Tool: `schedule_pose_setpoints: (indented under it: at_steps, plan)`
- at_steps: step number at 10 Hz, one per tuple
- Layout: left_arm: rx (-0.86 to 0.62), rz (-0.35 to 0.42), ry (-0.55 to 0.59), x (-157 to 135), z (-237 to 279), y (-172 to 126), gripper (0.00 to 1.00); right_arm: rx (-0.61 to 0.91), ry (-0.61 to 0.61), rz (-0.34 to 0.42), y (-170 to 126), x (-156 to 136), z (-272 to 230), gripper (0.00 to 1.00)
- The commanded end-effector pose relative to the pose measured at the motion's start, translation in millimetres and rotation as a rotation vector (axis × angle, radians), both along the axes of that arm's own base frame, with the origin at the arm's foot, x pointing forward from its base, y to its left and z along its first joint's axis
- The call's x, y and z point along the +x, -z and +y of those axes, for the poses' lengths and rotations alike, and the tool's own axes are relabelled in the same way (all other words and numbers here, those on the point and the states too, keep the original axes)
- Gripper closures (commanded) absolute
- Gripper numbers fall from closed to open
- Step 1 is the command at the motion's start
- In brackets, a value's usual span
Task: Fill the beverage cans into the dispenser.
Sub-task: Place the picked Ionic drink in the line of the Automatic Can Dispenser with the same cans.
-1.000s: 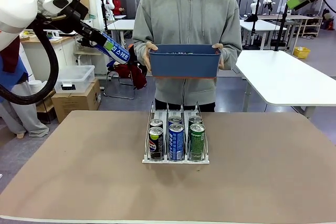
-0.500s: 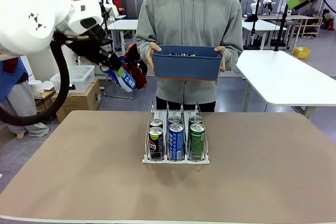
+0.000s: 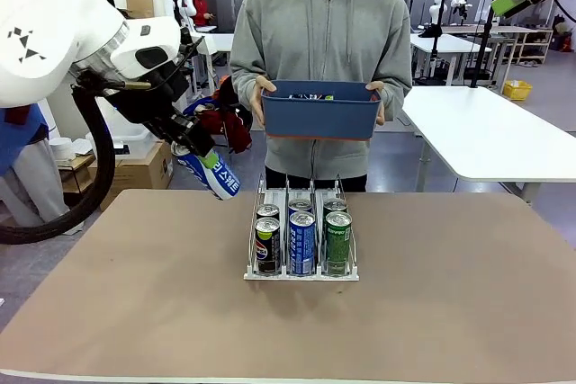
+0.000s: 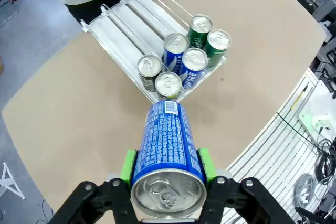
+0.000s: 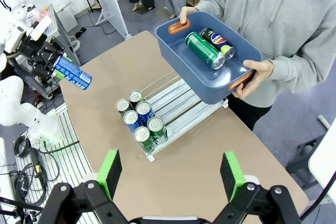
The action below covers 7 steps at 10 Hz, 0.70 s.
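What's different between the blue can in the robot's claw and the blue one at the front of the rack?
The held blue can hangs tilted in the air, clamped in the left gripper; the front blue can stands upright. The held one is outside the dispenser, to its left; the other sits in its middle lane. Both are slim, blue, white-lettered, with silver tops.

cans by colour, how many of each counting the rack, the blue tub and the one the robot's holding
black cans: 3 (2 in dispenser, 1 in tub)
blue cans: 3 (2 in dispenser, 1 in left gripper)
green cans: 3 (2 in dispenser, 1 in tub)
total: 9
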<state>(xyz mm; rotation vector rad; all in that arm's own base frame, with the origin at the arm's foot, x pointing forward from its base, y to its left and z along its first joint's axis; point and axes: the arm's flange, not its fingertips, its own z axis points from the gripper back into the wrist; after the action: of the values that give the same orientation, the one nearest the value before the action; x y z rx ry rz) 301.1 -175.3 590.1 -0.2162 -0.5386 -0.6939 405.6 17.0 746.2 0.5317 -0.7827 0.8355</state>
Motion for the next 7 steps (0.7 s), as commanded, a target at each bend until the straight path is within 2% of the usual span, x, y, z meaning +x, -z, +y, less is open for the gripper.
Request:
schedule_pose_setpoints:
  at_steps: [1, 6, 7]
  plan:
    - [0.011, -0.012, -0.015, 4.5, 2.6, 0.6, 0.43, 0.001, 0.001, 0.001, 0.2, -0.2, -0.1, 0.0]
    - [0.009, 0.004, 0.002, 2.1, -0.5, 2.8, 0.43, 0.001, 0.001, 0.001, 0.2, -0.2, -0.1, 0.0]
    - [0.037, -0.038, 0.0, -14.0, -20.0, 10.6, 0.43, 0.001, 0.001, 0.001, 0.2, -0.2, -0.1, 0.0]
